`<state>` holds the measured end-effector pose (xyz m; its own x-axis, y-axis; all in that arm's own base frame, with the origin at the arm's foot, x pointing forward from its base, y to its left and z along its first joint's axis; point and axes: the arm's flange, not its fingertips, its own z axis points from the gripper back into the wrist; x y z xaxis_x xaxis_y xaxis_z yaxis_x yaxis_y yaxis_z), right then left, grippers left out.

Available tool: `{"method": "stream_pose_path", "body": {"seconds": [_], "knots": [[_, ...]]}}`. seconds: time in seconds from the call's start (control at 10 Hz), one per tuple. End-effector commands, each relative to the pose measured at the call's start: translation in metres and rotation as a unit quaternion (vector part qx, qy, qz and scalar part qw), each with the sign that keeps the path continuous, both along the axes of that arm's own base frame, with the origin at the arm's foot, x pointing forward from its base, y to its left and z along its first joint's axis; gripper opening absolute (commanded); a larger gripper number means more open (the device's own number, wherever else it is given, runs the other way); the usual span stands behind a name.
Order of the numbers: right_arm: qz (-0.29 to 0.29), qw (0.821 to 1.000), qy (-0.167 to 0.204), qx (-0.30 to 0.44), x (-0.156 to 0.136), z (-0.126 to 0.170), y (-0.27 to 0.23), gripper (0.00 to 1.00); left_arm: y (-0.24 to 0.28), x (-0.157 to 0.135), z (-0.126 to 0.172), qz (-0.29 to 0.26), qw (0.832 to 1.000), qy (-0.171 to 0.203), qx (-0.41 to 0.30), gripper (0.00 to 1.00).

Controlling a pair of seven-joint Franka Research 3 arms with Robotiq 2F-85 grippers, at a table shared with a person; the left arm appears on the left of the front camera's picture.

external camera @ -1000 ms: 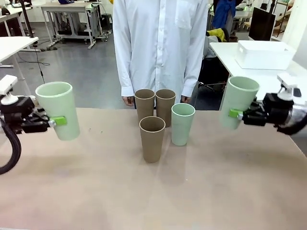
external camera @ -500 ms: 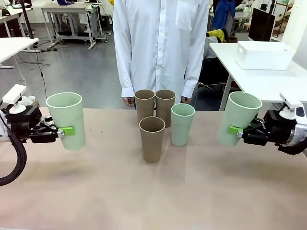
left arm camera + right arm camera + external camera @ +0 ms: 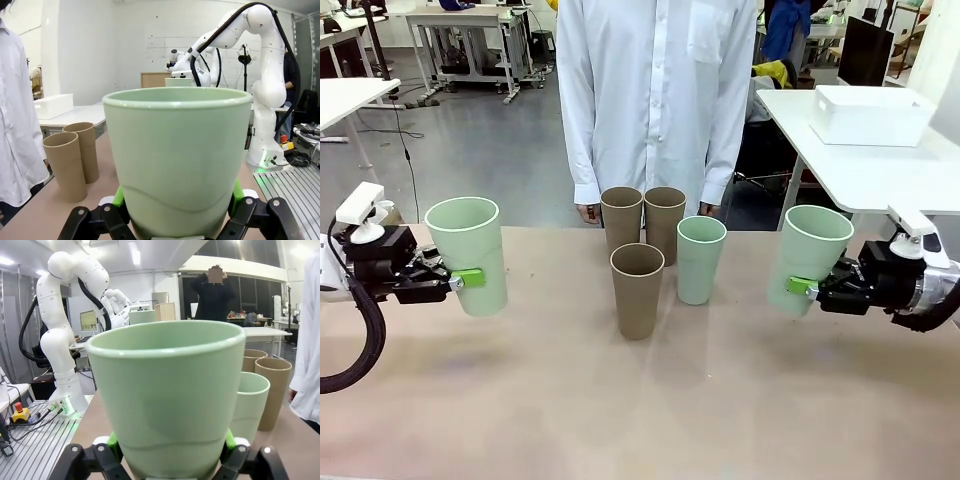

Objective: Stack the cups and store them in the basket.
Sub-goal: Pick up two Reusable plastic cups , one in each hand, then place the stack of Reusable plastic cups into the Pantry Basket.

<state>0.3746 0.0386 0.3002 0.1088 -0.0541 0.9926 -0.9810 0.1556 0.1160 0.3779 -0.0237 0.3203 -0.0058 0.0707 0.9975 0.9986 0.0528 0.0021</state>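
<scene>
While one green cup (image 3: 467,255) is being clasped by the left end effector (image 3: 460,278), a second cup (image 3: 808,258) by the right end effector (image 3: 805,288), at opposite table (image 3: 640,400) ends, squared rims are being called for before nesting.

Front camera faces the person (image 3: 655,100); wrist cameras hug cups (image 3: 177,160).

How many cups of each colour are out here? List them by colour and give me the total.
Brown cups: 3
Green cups: 3
Total: 6
</scene>
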Motion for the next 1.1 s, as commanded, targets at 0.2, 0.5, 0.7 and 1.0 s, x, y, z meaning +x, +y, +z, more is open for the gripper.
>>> {"method": "stream_pose_path", "body": {"seconds": [0.2, 0.5, 0.7, 1.0], "knots": [[-0.003, 1.0, -0.001, 0.002, 0.0007, 0.0007, -0.0001, 0.85, 0.0001, 0.0001, 0.0015, 0.0, 1.0, 0.002, 0.001, 0.85], [-0.003, 1.0, -0.001, 0.002, 0.0007, 0.0007, -0.0001, 0.85, 0.0001, 0.0001, 0.0015, 0.0, 1.0, 0.002, 0.001, 0.85], [-0.003, 1.0, -0.001, 0.002, 0.0007, 0.0007, -0.0001, 0.85, 0.0001, 0.0001, 0.0015, 0.0, 1.0, 0.002, 0.001, 0.85], [-0.003, 1.0, -0.001, 0.002, 0.0007, 0.0007, -0.0001, 0.85, 0.0001, 0.0001, 0.0015, 0.0, 1.0, 0.002, 0.001, 0.85]]}}
